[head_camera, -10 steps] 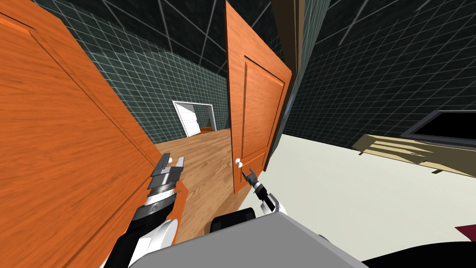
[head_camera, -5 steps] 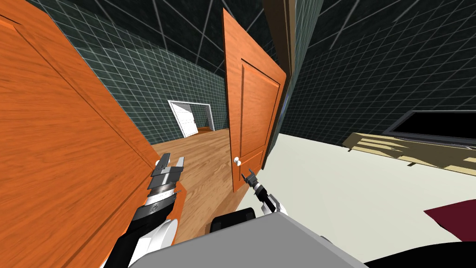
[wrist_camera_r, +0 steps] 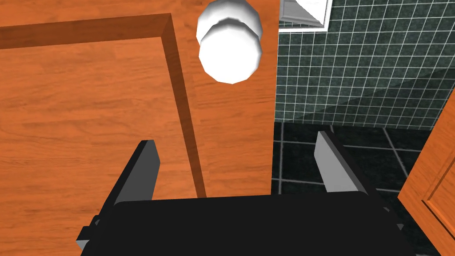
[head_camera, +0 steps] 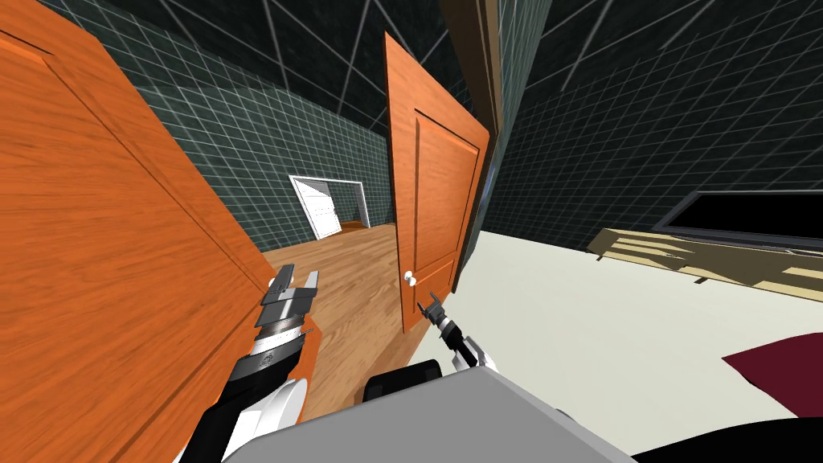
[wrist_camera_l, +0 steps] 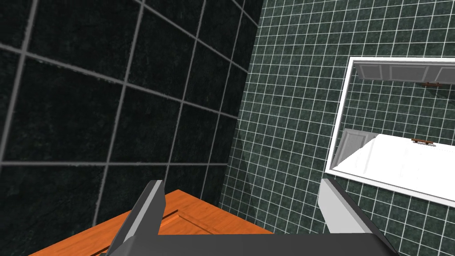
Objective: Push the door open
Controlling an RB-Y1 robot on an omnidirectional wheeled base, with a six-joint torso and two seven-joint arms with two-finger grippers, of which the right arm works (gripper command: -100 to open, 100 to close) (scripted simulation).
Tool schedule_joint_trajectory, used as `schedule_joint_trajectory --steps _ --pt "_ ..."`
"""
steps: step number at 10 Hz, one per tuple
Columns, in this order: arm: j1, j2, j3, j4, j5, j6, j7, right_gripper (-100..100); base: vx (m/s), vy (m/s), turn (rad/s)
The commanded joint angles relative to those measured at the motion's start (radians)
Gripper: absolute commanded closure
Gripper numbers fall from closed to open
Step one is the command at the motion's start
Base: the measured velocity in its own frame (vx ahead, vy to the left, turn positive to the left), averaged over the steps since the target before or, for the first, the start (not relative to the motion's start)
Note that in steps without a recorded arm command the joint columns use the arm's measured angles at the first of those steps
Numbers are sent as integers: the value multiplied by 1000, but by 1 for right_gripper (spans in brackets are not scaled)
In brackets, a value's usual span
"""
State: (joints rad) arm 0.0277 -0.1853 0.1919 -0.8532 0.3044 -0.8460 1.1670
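- Task item: the orange door (head_camera: 438, 201) stands at twelve o'clock in the head view. It is partly open, with its free edge turned toward me.
- Its white knob (head_camera: 410, 279) sits low on the panel, close to that free edge.
- Right pincer (head_camera: 428, 304): it is released, fingers (wrist_camera_r: 144, 169) spread and holding nothing. It sits just below the knob, which lies at about eleven o'clock from it.
- From the right wrist view, one finger faces the door panel and the other overhangs the free edge, with dark tiled wall (wrist_camera_r: 355, 66) behind it. I cannot tell whether the fingertips are touching the wood.
- Left pincer (head_camera: 294, 281): it is released and empty, raised beside a second orange door (head_camera: 104, 241) that fills the nine o'clock side. It takes no part in this step.
- Step in hand, in my judgement: the push with the right pincer is under way or about to begin. The gap toward the wooden floor (head_camera: 354, 273) at eleven o'clock is not yet wide.
- Next move calls for:
  - pressing the right pincer squarely on the panel beside the free edge, where leverage is best
  - shifting it slightly onto the wood so the overhanging finger does not slip past the edge
  - staying clear of the knob while following the door's arc
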Motion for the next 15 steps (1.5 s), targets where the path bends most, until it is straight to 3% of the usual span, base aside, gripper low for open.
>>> schedule_joint_trajectory --steps 1,8,9,14,15 --pt "-2 4 -2 1 -1 1 5 -100 195 54 20" --pt "-8 21 -12 13 -5 3 24 -100 164 68 21" --pt "-8 21 -12 13 -5 3 24 100 -10 -2 -3" --pt "-8 21 -12 13 -5 3 24 100 -13 -6 1" --pt "-10 21 -7 17 -13 6 -7 100 33 3 -33"
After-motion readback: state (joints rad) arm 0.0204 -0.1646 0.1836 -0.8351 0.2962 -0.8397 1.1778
